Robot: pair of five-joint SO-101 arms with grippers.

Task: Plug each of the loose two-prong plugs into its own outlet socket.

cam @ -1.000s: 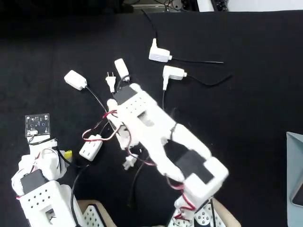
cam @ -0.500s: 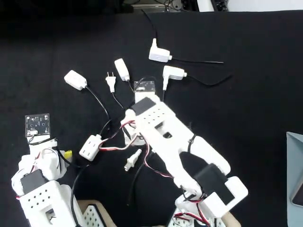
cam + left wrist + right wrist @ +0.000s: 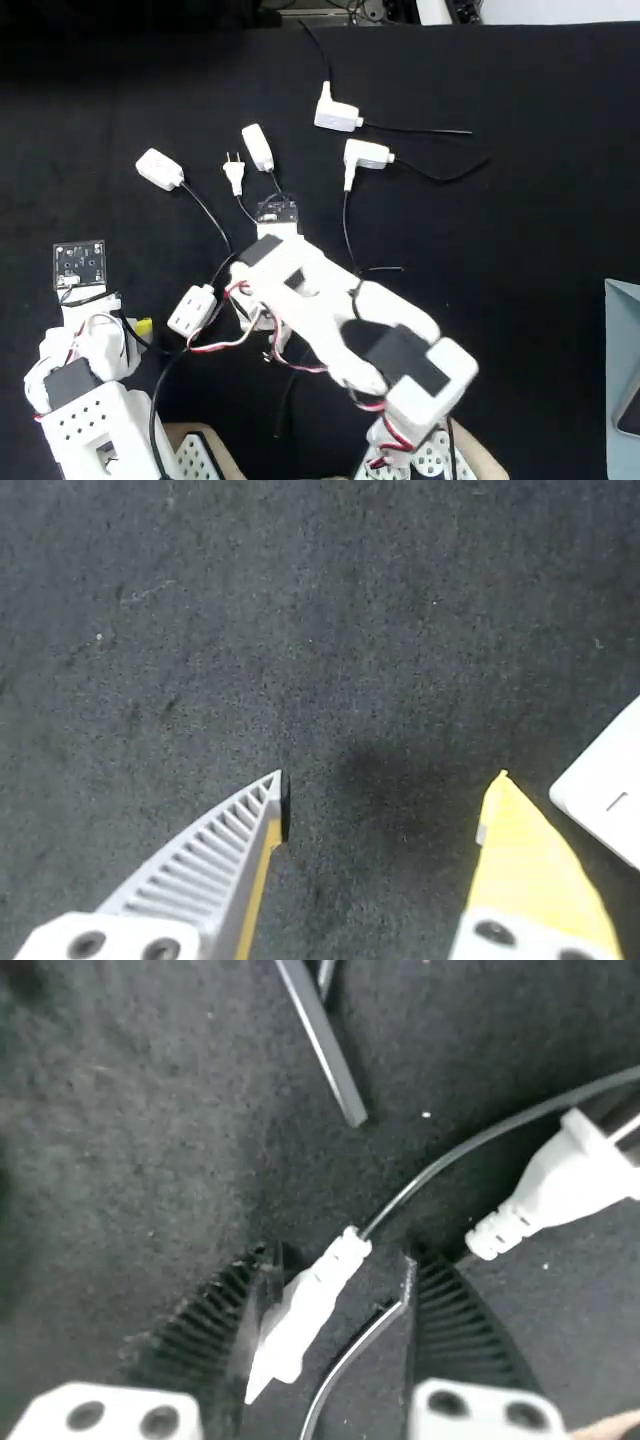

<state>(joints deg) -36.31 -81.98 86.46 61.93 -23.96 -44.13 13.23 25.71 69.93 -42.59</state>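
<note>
The ribbed black right end effector point(image 3: 340, 1255), partly open, straddles a white moulded plug point(image 3: 300, 1310) on the felt-like black desk point(image 3: 120, 1110). The left end effector point(image 3: 390, 780) gapes wide near the white outlet socket point(image 3: 192, 310).

Even overhead light casts soft, faint shadows.

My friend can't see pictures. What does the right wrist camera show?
A white plug lies between the fingers of the open right gripper. A second plug lies just beyond it, on black cloth.
</note>
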